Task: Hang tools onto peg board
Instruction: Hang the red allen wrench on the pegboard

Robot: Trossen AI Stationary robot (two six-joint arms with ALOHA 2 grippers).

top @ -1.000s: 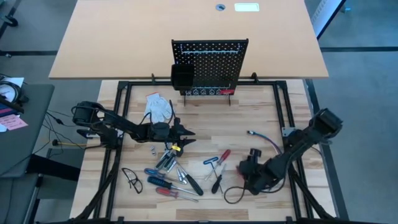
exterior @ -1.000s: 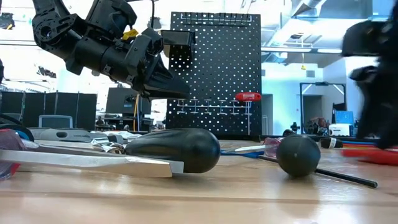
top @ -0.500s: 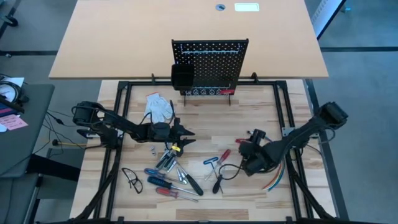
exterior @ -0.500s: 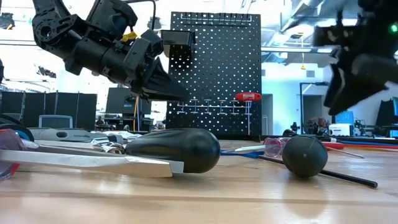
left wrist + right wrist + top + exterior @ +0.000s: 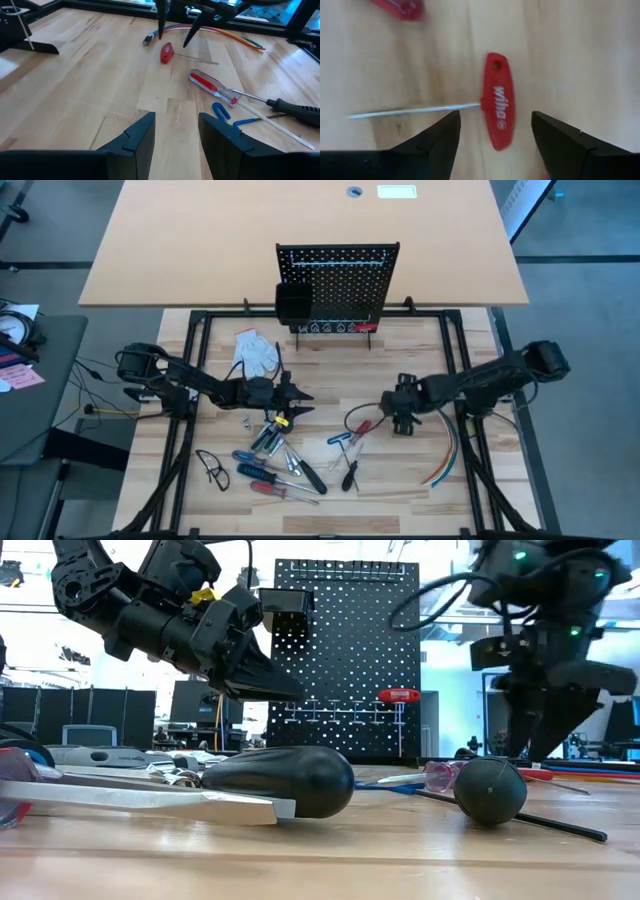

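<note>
The black peg board [image 5: 337, 285] stands upright at the table's far middle, with a red T-handle key [image 5: 400, 695] hanging on it. My right gripper [image 5: 494, 115] points down, open, over another red T-handle key [image 5: 497, 107] lying flat on the wood. Its fingers stand on either side of the handle without touching it. My left gripper [image 5: 296, 395] hovers open and empty left of the middle. A red screwdriver [image 5: 212, 86], a blue T-handle key [image 5: 226, 113] and several more tools [image 5: 280, 462] lie on the near table.
A white glove [image 5: 256, 352] lies near the peg board's left foot. A bundle of coloured cables [image 5: 442, 462] curves along the near right. Glasses [image 5: 212, 468] lie at the near left. A black frame rail [image 5: 462, 360] runs along the table's right side.
My right gripper has swung from the near right toward the far edge and the table's middle, turning about as it went, and now stands over the red T-handle key on the table. That key has also moved toward the far edge; the other tools have stayed where they were.
</note>
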